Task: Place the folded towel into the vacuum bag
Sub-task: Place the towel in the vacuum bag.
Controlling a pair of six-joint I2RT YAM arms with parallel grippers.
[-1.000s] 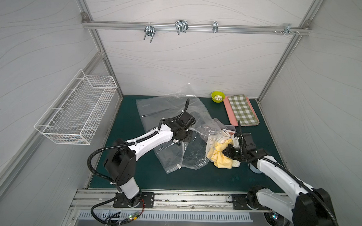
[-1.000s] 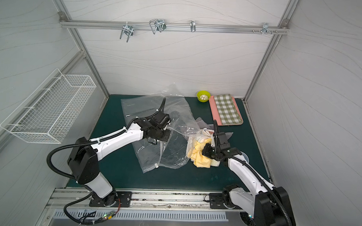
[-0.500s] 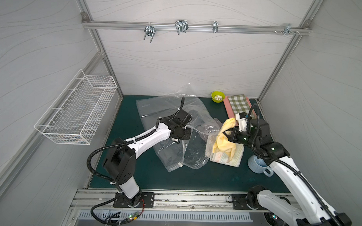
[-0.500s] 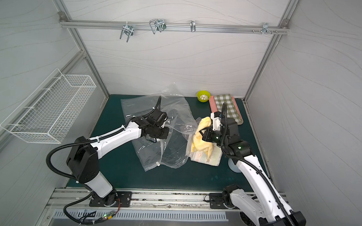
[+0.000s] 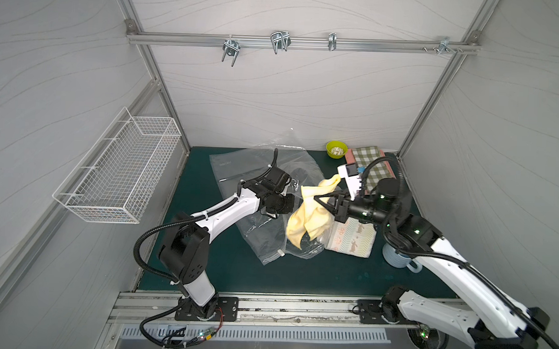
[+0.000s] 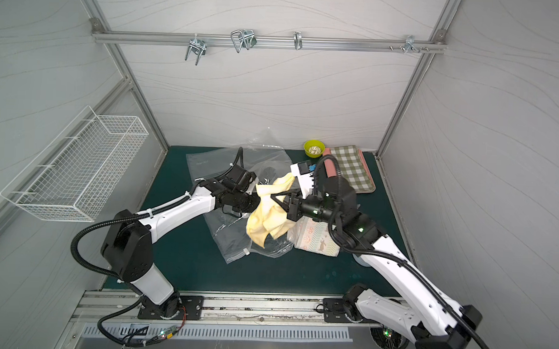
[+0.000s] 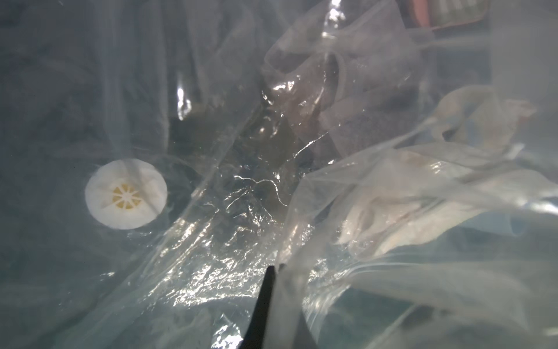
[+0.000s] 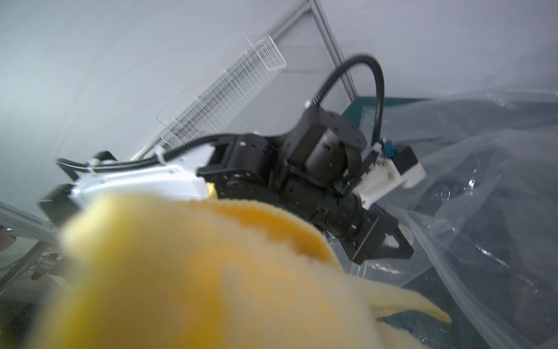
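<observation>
The yellow towel (image 5: pixel 308 214) (image 6: pixel 267 216) hangs loose in the air, pinched at its upper edge by my right gripper (image 5: pixel 315 197) (image 6: pixel 272 196), which is shut on it. It fills the right wrist view as a yellow blur (image 8: pixel 196 272) that hides the jaws. The clear crinkly vacuum bag (image 5: pixel 236 170) (image 6: pixel 208 169) lies on the green mat just left of the towel. My left gripper (image 5: pixel 295 199) (image 7: pixel 276 267) is shut on a fold of the bag's plastic and holds it raised. The round white valve (image 7: pixel 126 193) shows through the film.
A patterned folded cloth (image 5: pixel 352 238) lies under the right arm, with a blue mug (image 5: pixel 397 257) beside it. A green bowl (image 5: pixel 336 149) and a checked cloth (image 5: pixel 373 165) sit at the back right. A wire basket (image 5: pixel 121 173) hangs on the left wall.
My right arm has lifted the towel off the mat and carried it up and left, close to the left gripper. The left gripper has kept its hold on the bag.
</observation>
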